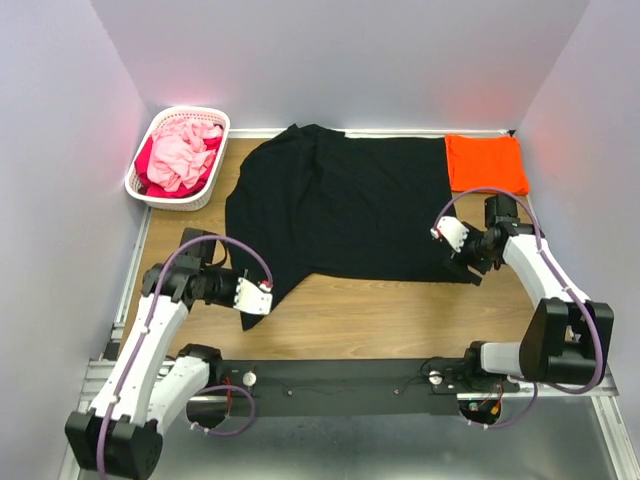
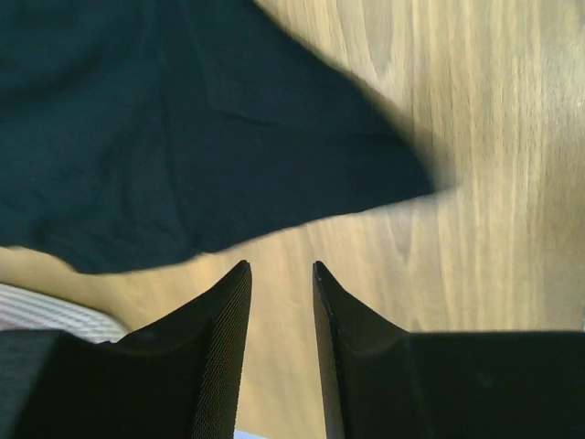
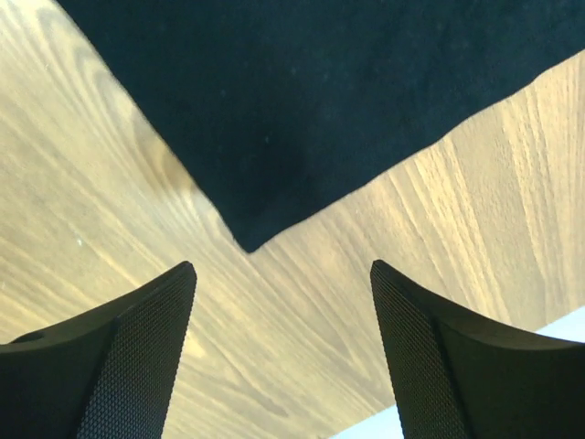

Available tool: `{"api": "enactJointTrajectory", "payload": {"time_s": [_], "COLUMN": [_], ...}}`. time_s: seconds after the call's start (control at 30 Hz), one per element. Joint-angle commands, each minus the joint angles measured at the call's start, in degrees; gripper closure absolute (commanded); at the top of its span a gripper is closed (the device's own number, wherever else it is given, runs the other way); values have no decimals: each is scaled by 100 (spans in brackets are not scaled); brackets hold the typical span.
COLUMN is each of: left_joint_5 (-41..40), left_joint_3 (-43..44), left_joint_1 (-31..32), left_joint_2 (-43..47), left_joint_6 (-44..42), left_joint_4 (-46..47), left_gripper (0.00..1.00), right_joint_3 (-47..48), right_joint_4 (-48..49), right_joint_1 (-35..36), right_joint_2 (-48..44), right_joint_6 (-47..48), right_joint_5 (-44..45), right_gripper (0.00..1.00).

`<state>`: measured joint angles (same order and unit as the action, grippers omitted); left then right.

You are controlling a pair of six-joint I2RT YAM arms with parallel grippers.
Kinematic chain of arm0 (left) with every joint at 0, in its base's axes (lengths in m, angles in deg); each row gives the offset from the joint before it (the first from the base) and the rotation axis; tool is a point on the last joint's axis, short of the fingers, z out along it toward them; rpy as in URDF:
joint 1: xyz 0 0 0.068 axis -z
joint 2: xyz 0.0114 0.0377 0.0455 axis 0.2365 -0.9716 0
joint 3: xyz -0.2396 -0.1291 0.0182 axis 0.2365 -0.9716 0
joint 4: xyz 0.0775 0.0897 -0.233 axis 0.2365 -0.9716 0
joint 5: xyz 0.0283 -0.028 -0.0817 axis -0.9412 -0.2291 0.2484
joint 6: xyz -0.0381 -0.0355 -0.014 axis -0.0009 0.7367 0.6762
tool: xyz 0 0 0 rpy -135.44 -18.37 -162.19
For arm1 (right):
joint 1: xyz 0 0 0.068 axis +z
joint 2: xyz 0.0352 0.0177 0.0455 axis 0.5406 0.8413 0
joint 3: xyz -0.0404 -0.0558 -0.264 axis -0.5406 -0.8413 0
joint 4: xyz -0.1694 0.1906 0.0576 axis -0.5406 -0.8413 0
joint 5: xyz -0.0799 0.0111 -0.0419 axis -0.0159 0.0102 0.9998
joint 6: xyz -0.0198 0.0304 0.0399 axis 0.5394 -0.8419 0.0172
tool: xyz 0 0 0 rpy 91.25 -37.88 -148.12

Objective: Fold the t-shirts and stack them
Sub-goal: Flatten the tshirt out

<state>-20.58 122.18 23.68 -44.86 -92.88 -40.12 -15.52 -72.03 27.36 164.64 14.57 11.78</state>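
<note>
The large black t-shirt (image 1: 340, 200) lies spread flat across the middle of the wooden table. The bright orange t-shirt (image 1: 486, 163) lies folded at the back right, touching the black one's right edge. My left gripper (image 1: 265, 298) hovers at the black shirt's near-left sleeve. In the left wrist view the gripper (image 2: 279, 265) is slightly open and empty over bare wood, just short of the sleeve (image 2: 183, 137). My right gripper (image 1: 466, 268) is at the shirt's near-right corner. In the right wrist view the gripper (image 3: 281, 265) is wide open, with the corner (image 3: 320, 91) just ahead.
A white lattice basket (image 1: 190, 110) with pink and red clothes stands at the back left corner. Walls close the table on the left, back and right. Bare wood (image 1: 380, 315) lies between the black shirt and the arms' base rail.
</note>
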Motion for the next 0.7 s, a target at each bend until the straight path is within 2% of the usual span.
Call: {"api": "enactJointTrajectory", "payload": {"time_s": [0.0,0.13,0.17,0.23,0.27,0.37,0.4,0.5,0.67], "left_joint_5": [-308,-291,-274,-160,-37,-1,-184,-457,-940], "left_joint_3": [73,258,353,555,626,951,1004,1163,988], "left_joint_1": [493,564,564,564,573,696,775,819,1187], "left_joint_2": [662,532,131,-389,-940,-1743,-2224,-2885,-3527], "left_joint_6": [-229,-89,372,814,1303,2131,2674,3170,3628], "left_joint_4": [-109,127,250,505,619,1172,1513,1850,2658], "left_gripper": [58,61,64,68,68,67,67,69,70], "right_joint_3": [79,693,843,1308,1449,1977,2082,2057,1838], "right_joint_4": [-382,-663,-733,-944,-1041,-1349,-1445,-1428,-1051], "right_joint_1": [-43,-43,-43,-43,-43,-26,-26,-26,-17], "right_joint_2": [-216,117,396,775,960,1794,2101,2394,2710], "right_joint_6": [135,-338,-635,-944,-1181,-1578,-1762,-1974,-2360], "right_joint_5": [159,-227,-332,-596,-649,-694,-598,-413,-184], "right_gripper": [15,16,17,24,27,41,49,58,66]}}
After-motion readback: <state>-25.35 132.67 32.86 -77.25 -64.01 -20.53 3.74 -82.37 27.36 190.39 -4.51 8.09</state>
